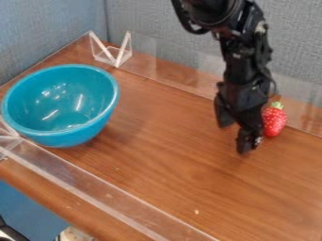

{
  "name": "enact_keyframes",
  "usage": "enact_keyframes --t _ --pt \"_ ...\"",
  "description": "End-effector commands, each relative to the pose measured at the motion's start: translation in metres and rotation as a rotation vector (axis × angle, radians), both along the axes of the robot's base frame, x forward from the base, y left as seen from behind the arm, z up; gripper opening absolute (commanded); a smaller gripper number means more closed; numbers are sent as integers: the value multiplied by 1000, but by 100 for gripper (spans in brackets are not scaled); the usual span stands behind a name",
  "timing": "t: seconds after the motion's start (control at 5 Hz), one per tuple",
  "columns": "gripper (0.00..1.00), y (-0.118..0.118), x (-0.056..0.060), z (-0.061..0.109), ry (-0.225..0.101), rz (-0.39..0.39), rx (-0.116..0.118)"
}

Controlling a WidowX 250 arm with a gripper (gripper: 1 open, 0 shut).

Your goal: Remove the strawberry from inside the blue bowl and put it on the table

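The blue bowl stands at the left of the table with nothing showing inside it. The strawberry lies on the tabletop at the far right, close to the clear wall. My gripper points down just left of the strawberry, low over the wood. Its fingers stand apart and hold nothing. The strawberry is beside the fingers, not between them.
Low clear acrylic walls run along the table's back and front edges. A clear triangular stand sits at the back left corner. The black arm comes down from the top right.
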State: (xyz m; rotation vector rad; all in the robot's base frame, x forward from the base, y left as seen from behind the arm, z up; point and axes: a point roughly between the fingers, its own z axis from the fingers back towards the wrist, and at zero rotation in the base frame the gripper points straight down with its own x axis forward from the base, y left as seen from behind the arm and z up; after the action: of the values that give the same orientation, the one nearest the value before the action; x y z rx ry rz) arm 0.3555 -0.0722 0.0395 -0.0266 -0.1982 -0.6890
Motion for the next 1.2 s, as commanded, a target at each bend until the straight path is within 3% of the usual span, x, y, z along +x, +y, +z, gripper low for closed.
enact_keyframes --t 0.0,0.4,1.0 --pt "100 6 20 39 -101 1 -12" --pt "100 -11 40 33 -115 72 -18" --pt "100 -26 53 13 -116 124 -35"
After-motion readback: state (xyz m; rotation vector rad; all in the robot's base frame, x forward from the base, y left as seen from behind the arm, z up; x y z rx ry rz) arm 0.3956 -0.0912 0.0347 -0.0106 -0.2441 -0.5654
